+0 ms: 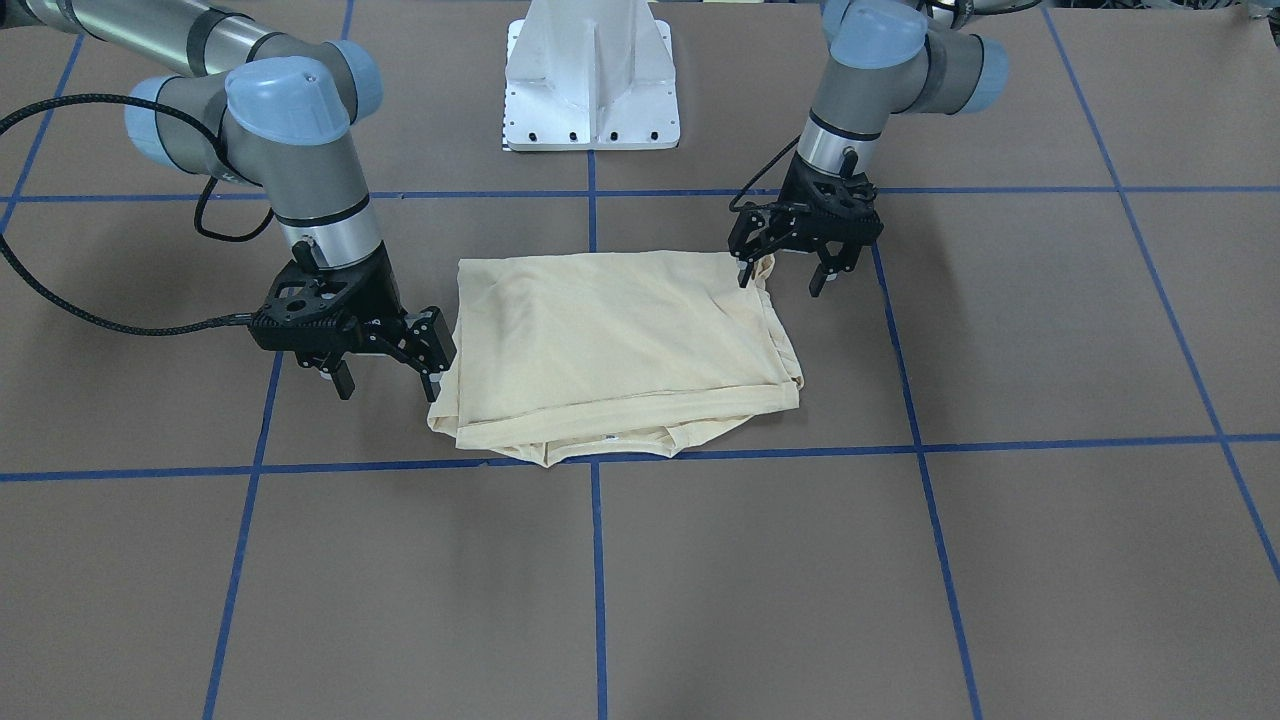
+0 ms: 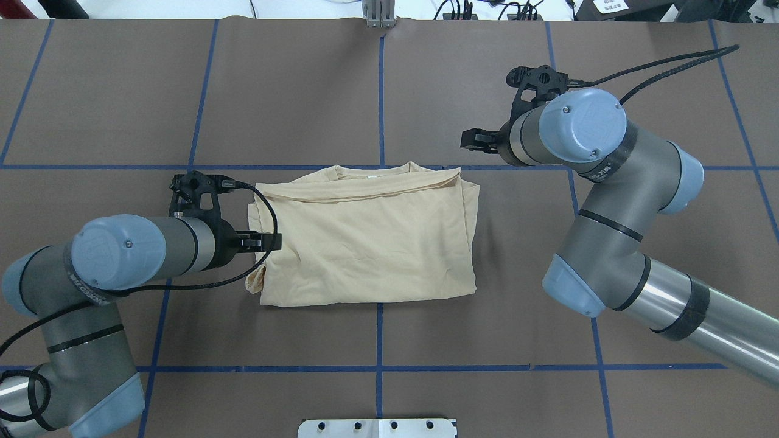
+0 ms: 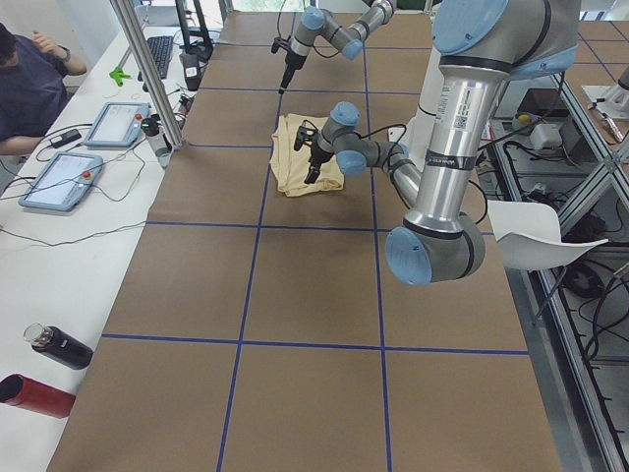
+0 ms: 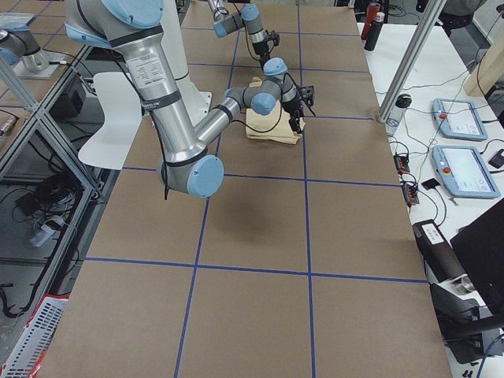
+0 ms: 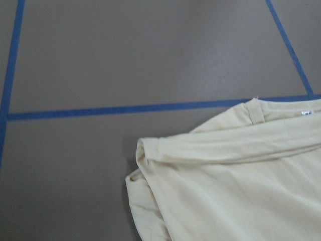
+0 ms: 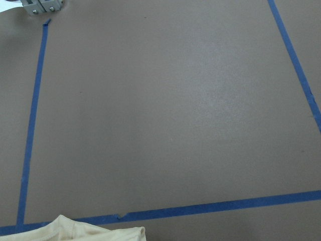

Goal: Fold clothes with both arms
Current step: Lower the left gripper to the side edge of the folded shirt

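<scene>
Folded tee point(image 1: 620, 340) btwn L pincer point(image 1: 780, 283), R pincer point(image 1: 388, 385)

The worktop point(image 2: 487, 274) is covered in brown paper and marked into squares by blue tape lines point(image 2: 380, 328). A cream-yellow T-shirt point(image 2: 365, 237) lies flat on it, folded to a rough rectangle (neck edge touching one cross line), straddling the centre line. A white pedestal point(image 1: 592, 90) stands bolted at the robot's side.

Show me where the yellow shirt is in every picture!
Front-facing: pale cream-yellow folded cotton T-shirt, centre.
Overhead: shirt, centre.
Left side: shirt, upper middle.
Right side: shirt, upper middle.
Left wrist: shirt, bottom right.
Right wrist: shirt, bottom-left edge.
Landmark: blue tape line beside its collar edge.
</scene>
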Robot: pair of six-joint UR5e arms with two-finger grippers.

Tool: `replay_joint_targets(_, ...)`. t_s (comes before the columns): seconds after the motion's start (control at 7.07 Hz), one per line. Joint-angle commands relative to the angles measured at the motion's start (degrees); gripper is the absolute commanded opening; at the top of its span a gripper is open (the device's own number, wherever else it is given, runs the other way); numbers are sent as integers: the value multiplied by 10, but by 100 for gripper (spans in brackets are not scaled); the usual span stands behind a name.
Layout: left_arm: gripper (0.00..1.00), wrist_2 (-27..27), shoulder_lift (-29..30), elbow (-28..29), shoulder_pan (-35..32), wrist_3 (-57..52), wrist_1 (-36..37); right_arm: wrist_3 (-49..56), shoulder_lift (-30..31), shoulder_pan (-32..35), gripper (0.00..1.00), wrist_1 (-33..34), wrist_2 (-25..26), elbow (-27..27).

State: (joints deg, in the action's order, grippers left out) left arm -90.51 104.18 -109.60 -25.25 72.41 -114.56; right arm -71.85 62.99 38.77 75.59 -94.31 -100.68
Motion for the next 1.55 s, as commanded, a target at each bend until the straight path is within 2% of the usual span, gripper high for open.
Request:
replay_joint_targets(0.0,73,23,3,19,36,42,-3,0,0,-1,100,0,1,0)
replay_joint_targets(0.14,63,23,2,24,37,42,-7,0,0,-1,100,0,1,0)
replay_joint_targets(0.57,58,23,1,28,56,42,-7,-1,0,-2,100,0,3,0)
replay_joint_targets(0.71,53,23,3,26,61,42,-7,-2,0,-2,100,0,4,0)
replay_joint_targets(0.99,0,23,3,27,62,41,-6,-2,0,-4,100,0,5,1)
replay_joint_targets(1.41,0,24,2,27,50,6,-3,-1,0,-7,100,0,6,5)
